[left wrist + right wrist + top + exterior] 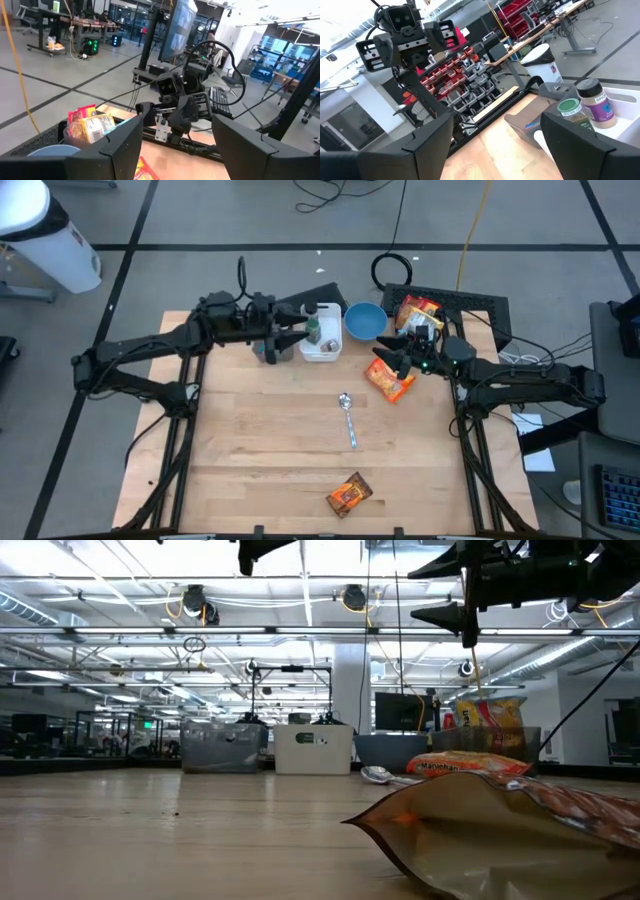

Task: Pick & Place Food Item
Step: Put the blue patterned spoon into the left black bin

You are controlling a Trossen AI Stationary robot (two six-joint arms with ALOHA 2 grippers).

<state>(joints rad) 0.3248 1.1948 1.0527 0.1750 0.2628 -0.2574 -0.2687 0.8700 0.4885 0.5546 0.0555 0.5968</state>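
- The left gripper point(300, 332) is hovering with fingers spread and empty above the white bin point(321, 345) holding spice jars point(590, 102).
- A spoon point(347, 416) is lying mid-table.
- The right gripper point(385, 361) is hanging open over the orange snack bag point(389, 381); a shallow pinch could be letting the slick bag slip.

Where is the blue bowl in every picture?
High view: blue bowl at the table's far edge, beside the white bin.
Low view: grey-looking bowl right of the white bin.
Left wrist view: rim at the bottom left.
Right wrist view: not in it.
Shared landmark: the white bin.
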